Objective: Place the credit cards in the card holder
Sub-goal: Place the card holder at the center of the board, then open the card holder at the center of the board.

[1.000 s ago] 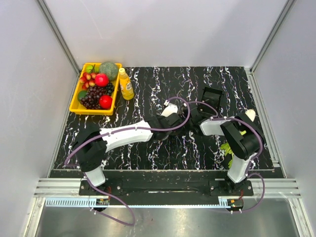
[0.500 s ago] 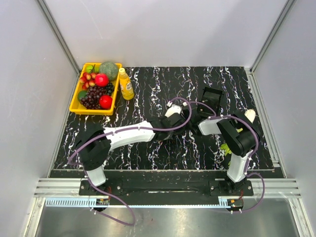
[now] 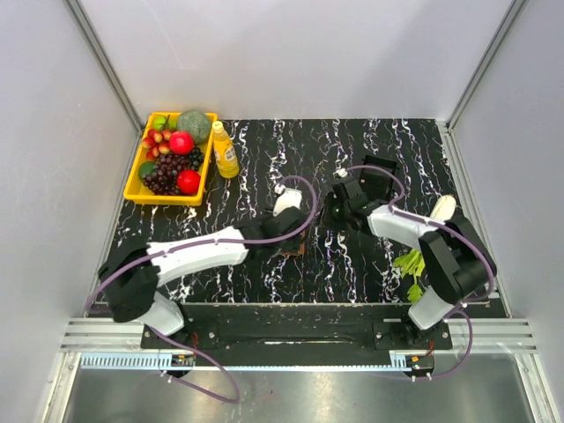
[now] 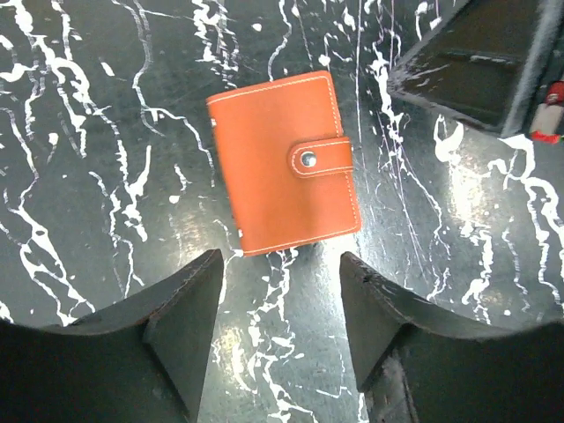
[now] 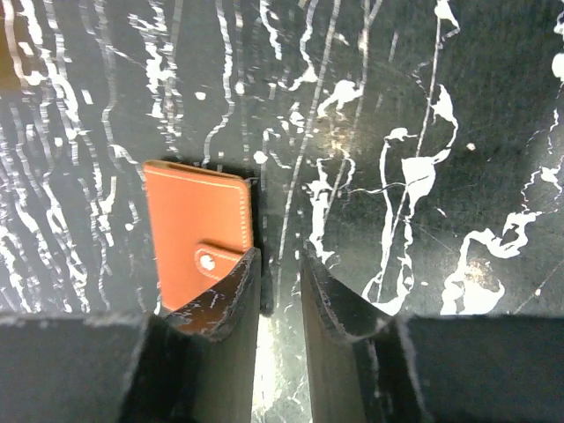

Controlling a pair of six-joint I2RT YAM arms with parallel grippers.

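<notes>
The card holder (image 4: 278, 167), an orange-brown leather wallet with pale stitching, lies flat on the black marbled table with its snap strap fastened. My left gripper (image 4: 280, 260) hovers just short of its near edge, open, with nothing between the fingers. In the right wrist view the card holder (image 5: 194, 229) lies to the left of my right gripper (image 5: 280, 256), whose jaws stand narrowly apart over bare table and hold nothing. From above, the card holder (image 3: 296, 248) peeks out beside my left gripper (image 3: 284, 236), and my right gripper (image 3: 337, 208) sits further back on the right. The credit cards are out of view.
A black plastic tray (image 3: 379, 172) stands behind the right gripper, which also shows in the left wrist view. A yellow fruit basket (image 3: 139, 169) and a yellow bottle (image 3: 224, 150) are at the back left. Green leaves (image 3: 408, 264) lie near the right arm.
The two grippers, close together at the table's middle before, have drawn apart. The left one turned a little and opened wide; the right one moved back and opened a little.
</notes>
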